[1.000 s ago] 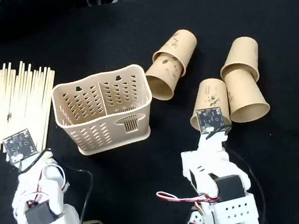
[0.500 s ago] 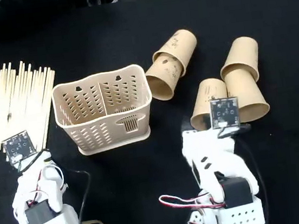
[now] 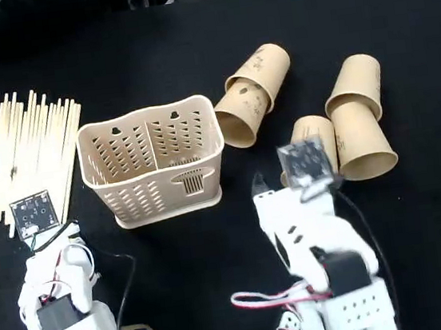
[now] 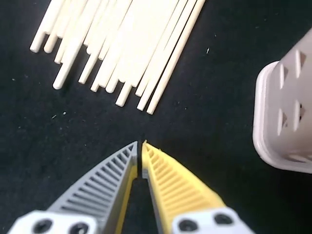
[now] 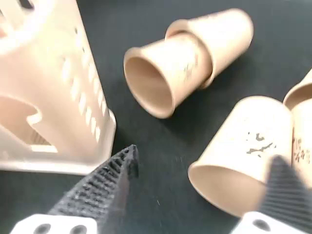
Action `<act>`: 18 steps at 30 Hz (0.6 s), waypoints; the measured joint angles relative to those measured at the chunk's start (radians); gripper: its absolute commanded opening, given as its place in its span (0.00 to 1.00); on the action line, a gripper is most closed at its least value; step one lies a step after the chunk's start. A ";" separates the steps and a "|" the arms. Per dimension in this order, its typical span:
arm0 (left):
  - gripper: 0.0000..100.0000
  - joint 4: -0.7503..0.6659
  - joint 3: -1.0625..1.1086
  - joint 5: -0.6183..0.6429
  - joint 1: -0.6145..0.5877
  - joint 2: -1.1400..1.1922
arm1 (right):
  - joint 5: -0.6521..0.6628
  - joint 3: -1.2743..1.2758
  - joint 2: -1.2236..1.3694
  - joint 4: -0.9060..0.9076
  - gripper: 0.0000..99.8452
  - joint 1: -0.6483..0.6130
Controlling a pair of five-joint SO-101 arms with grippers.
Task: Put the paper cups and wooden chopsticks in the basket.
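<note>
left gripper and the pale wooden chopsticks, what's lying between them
Nothing: the left wrist view shows bare black table between the shut grey-and-yellow left gripper and the nearest ends of the pale wooden chopsticks.

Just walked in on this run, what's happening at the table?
Nothing is in the basket yet, as far as the high view shows. The right hand is open and pointed at the nearest paper cup; it and four other cups lie on their sides on the table. The left hand is shut and empty, just short of the wooden chopsticks fanned out beside the basket.
</note>
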 measured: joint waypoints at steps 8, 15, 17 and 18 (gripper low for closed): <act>0.03 0.000 0.000 0.000 0.000 0.000 | 0.253 -0.235 0.511 -0.161 0.52 -0.011; 0.03 0.000 0.000 0.000 0.000 0.000 | 0.299 -0.242 0.798 -0.431 0.52 -0.017; 0.03 0.000 0.000 0.000 -0.002 0.000 | 0.299 -0.242 0.878 -0.505 0.52 -0.020; 0.03 0.000 0.000 0.000 -0.003 0.000 | 0.299 -0.242 0.916 -0.540 0.52 -0.021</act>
